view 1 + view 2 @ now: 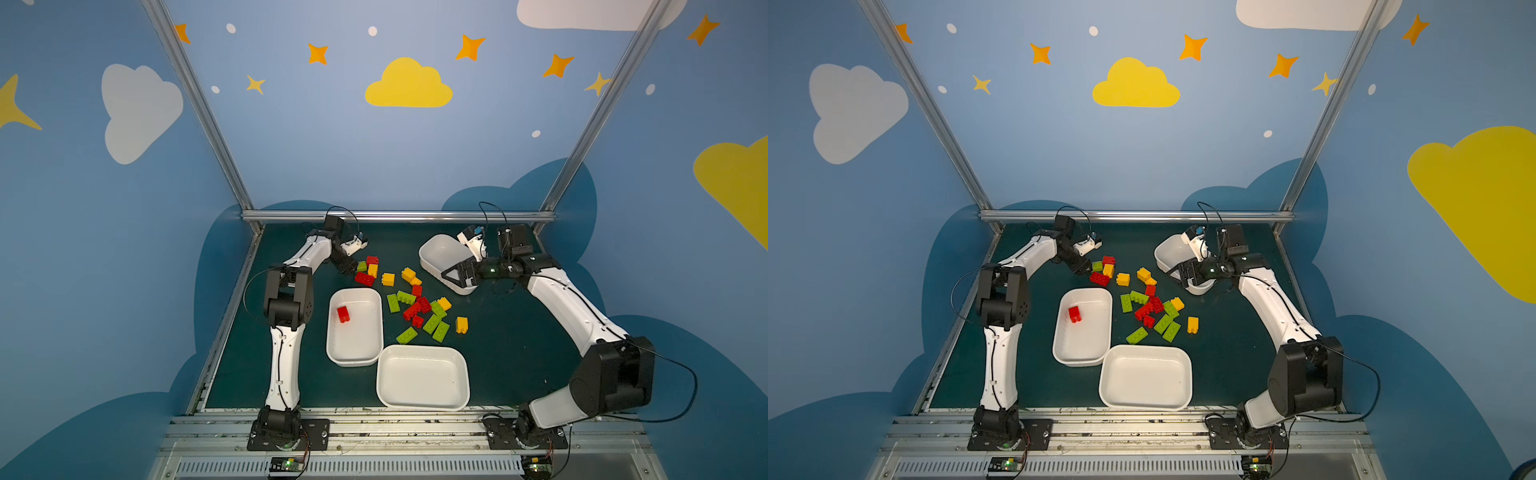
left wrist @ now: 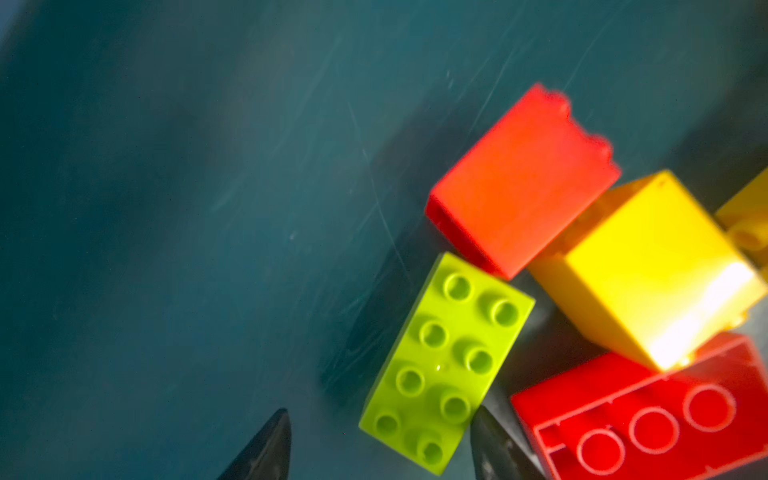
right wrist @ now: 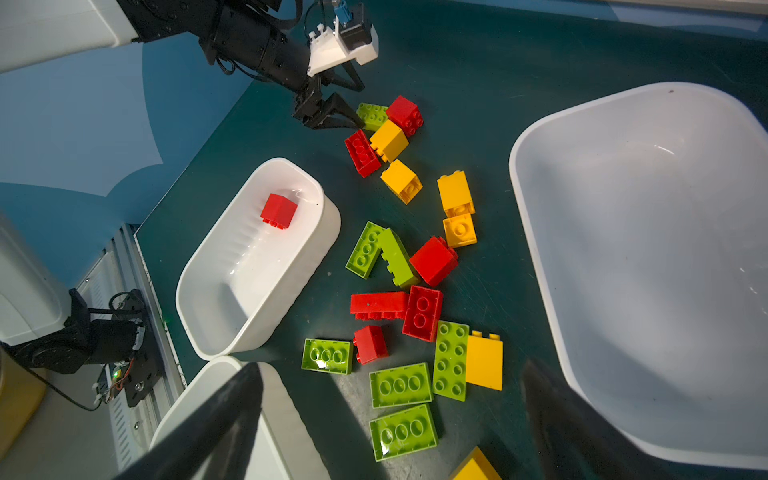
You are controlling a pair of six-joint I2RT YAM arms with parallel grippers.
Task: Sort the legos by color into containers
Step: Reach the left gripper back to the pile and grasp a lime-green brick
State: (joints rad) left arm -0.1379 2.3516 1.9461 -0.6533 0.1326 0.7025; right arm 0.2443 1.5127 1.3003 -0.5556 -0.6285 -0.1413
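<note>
Beyond the left tub, in both top views, the left tool sits low at the far corner of the loose legos, which spread over the surface right of that tub. One red brick lies inside it. The right tool hangs over a second tub, far right of the left tub; a third tub sits just beside its near corner. In the left wrist view the tool's fingers stand apart, released, flanking the end of a green brick. In the right wrist view the right tool gapes wide, grasping nothing, above green bricks.
</note>
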